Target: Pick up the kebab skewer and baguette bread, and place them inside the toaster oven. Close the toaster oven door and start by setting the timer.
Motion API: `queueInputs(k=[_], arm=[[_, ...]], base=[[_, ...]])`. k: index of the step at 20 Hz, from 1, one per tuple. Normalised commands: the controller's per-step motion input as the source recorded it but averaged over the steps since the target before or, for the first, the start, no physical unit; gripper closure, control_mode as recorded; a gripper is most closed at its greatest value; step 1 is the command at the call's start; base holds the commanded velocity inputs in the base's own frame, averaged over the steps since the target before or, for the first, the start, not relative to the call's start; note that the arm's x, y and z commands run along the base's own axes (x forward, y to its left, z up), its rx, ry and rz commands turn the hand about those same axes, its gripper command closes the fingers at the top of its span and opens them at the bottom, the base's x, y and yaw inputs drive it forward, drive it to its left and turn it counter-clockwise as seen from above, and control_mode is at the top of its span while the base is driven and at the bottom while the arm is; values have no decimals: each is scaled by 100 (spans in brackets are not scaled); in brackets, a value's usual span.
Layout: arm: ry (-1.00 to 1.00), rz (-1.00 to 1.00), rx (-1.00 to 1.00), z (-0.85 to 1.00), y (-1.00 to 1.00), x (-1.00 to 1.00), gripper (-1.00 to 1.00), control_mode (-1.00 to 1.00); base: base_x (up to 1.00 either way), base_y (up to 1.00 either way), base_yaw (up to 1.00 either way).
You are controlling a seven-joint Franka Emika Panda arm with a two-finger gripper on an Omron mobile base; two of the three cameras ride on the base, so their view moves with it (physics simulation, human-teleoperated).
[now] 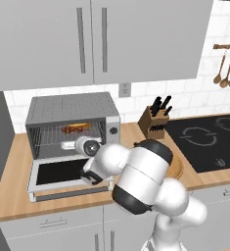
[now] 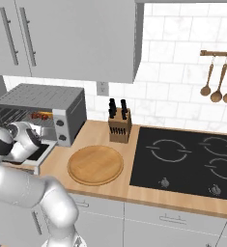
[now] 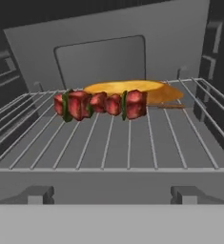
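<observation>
On the far left of the surface (image 1: 18, 171) sits the toaster oven (image 1: 72, 110), and its door (image 1: 62, 174) lies flat open in front of it, so the black glass faces up. My hand is at the mouth of the oven, and I look straight in at the wire rack (image 3: 108, 143). Near the middle of that rack, toward the back, lies the kebab skewer (image 3: 99, 105) with its red meat chunks. Right behind it and touching it lies the baguette bread (image 3: 132, 89), which pokes out more to the right. So I think both foods are already inside, and that part is done. I judge that what is left is to lift the door shut and then turn the timer knob (image 1: 113, 131) on the oven's right panel. My fingers hold nothing that I can see, but I cannot tell if they are apart or together. The view from my hand shows the food big and clear; from the left base camera it is just a small red and yellow spot in the oven. The right base camera shows things further right: a round wooden plate (image 2: 95, 165), a knife block (image 2: 120, 124), and a black stove top (image 2: 192, 161).
</observation>
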Motion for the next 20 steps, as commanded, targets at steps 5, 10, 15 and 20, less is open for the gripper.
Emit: queueInputs(k=[5, 10, 15, 20], arm=[[0, -5, 0, 53, 18, -40, -100, -100], [0, -10, 0, 27, 26, -61, -100, -100], [0, -10, 0, 2, 17, -82, -100, -100], [0, -9, 0, 0, 14, -91, -100, -100]], base=[[0, 0, 0], [0, 0, 0], [0, 0, 0], [0, 0, 0]])
